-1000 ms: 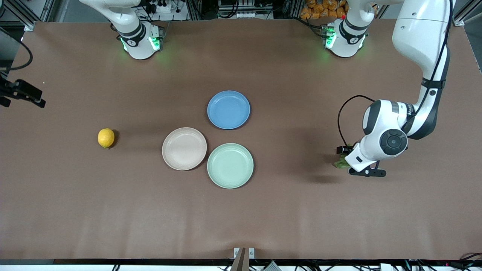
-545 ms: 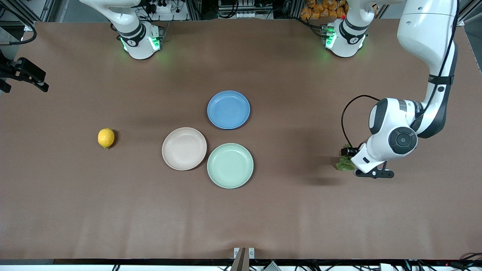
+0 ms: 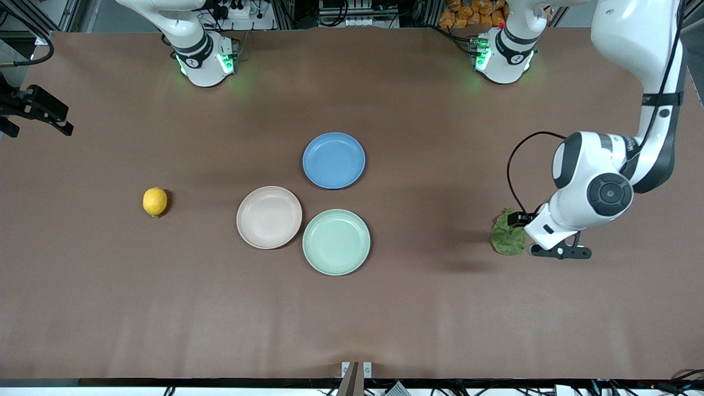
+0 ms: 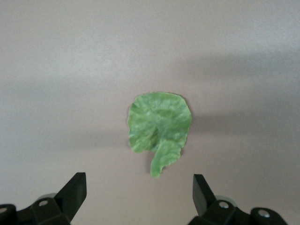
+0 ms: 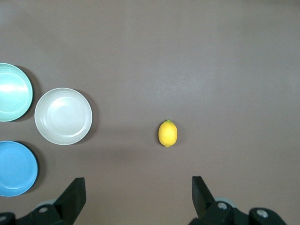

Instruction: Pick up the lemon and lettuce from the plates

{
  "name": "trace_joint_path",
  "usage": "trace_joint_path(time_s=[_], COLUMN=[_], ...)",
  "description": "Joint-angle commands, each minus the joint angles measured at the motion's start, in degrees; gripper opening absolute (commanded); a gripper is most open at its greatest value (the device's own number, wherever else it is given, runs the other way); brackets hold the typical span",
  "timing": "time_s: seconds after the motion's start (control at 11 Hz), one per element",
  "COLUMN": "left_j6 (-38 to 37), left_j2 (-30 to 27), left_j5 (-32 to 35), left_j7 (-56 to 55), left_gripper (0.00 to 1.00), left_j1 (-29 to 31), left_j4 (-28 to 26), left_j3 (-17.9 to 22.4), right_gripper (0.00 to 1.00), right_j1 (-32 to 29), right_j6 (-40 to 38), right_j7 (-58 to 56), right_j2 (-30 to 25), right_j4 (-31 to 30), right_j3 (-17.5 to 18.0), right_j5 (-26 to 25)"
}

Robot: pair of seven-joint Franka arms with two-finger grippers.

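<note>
Here the lemon (image 3: 155, 201) lies on the bare brown counter (image 3: 385, 319) toward the right arm's end, well apart from the three plates grouped near the middle. The beige-pink plate (image 3: 269, 216) and the mint green plate (image 3: 336, 241) touch or nearly touch at their rims, and the blue plate (image 3: 333, 160) sits just beside them, farther from the front camera; all three show bare surfaces. The lettuce (image 3: 507, 236) lies flat on the counter toward the left arm's end, also well apart from the plates, partly covered in the front view by the left arm's wrist. The left gripper (image 4: 139, 192) hangs over the counter just beside the lettuce, its fingers (image 4: 75, 190) spread wide with nothing between them; its wrist view shows the whole ruffled leaf lying clear of both fingers. The right gripper (image 5: 138, 193) is raised over the right arm's end of the counter, at the edge of the front view, its fingers (image 5: 76, 192) likewise spread and holding nothing; its wrist view looks down on the lemon and the three plates.
</note>
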Motion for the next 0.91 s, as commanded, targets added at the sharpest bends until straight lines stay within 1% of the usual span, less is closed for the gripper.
trace_joint_path(time_s=[0.0, 0.09, 0.18, 0.27, 0.36, 0.64, 0.82], left_j6=[-3.4, -3.7, -4.3, -5.0, -5.5, -9.0, -10.1], left_j2=[-4.7, -5.6, -7.2, -8.2, -9.3, -13.1, -15.5], left_j5=[0.1, -1.8, -3.5, -5.2, -6.6, -6.7, -6.8], left_j7=[1.2, 1.2, 1.2, 1.2, 1.1, 1.1, 0.9], left_gripper=[1.00, 1.00, 1.00, 1.00, 1.00, 1.00, 1.00], left_j1=[0.7, 0.7, 1.0, 1.3, 1.3, 1.2, 1.2], left_j4=[-1.1, -1.2, -1.3, -1.4, -1.4, -1.0, -0.5], left_j3=[-0.7, -0.6, -0.6, -0.6, -0.6, -0.6, -0.5], right_gripper=[1.00, 1.00, 1.00, 1.00, 1.00, 1.00, 1.00], right_j1=[-1.1, -1.8, -2.5, -3.6, -3.6, -3.6, -3.7], right_j6=[0.8, 0.9, 1.0, 1.2, 1.1, 1.6, 1.0], right_j7=[0.6, 0.7, 0.6, 0.5, 0.5, 0.5, 0.5], right_j2=[-2.4, -2.6, -2.9, -2.9, -2.9, -2.7, -2.4], right_j4=[-3.1, -3.6, -4.2, -4.2, -4.2, -4.3, -4.3], right_j3=[-0.1, -0.1, -0.2, -0.3, -0.3, -0.4, -0.5], right_j5=[1.5, 1.7, 4.3, 5.1, 5.1, 4.6, 4.0])
